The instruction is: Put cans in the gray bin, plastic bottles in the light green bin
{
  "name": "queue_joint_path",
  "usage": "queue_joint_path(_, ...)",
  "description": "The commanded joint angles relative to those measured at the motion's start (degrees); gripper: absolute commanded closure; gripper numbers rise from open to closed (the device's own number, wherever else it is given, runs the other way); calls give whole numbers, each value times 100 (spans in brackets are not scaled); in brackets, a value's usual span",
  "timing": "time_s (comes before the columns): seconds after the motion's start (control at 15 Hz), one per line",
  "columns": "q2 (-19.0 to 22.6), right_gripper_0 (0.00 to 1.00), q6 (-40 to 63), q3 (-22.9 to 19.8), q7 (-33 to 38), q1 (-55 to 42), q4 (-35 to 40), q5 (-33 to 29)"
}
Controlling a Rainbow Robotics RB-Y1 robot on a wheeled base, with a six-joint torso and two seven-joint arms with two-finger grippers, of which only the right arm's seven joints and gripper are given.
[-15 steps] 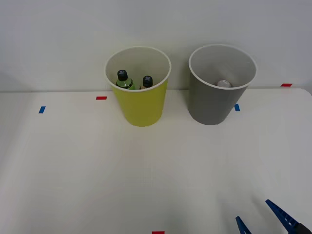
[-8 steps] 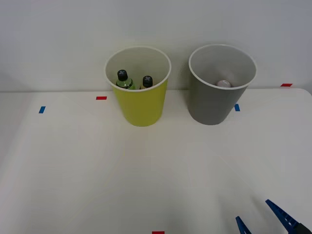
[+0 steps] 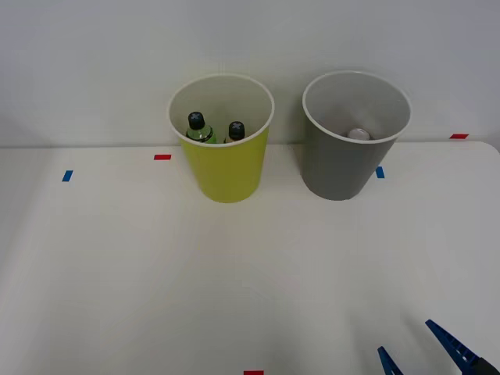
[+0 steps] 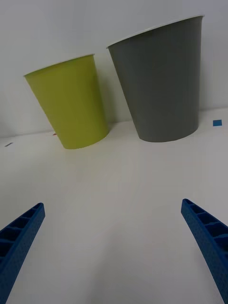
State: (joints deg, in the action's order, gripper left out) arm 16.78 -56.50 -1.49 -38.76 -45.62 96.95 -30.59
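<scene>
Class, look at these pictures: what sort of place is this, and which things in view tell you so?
Probably a robot test bench rather than a home: a bare white table against a plain wall, red and blue tape marks stuck on its surface, and two sorting bins, light green bin and gray bin.

The right gripper (image 4: 114, 247) has two blue, ribbed, wedge-shaped fingers (image 4: 209, 235) tapering to pointed tips.

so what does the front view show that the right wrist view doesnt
Front view alone: the bins' insides, with two black-capped plastic bottles in the light green bin and the can's pale top in the gray bin, plus red tape marks.

Right wrist view alone: the bins' outer walls from low down.

Both: the two bins side by side on the white table, a blue tape mark by the gray bin, and the right gripper, jaws open and empty.
</scene>
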Motion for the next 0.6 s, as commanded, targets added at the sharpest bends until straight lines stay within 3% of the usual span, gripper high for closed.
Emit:
queue_joint_path(0.07,1,0,-1,0,0,0,0,1)
queue_joint_path(0.6,1,0,-1,0,0,0,0,1)
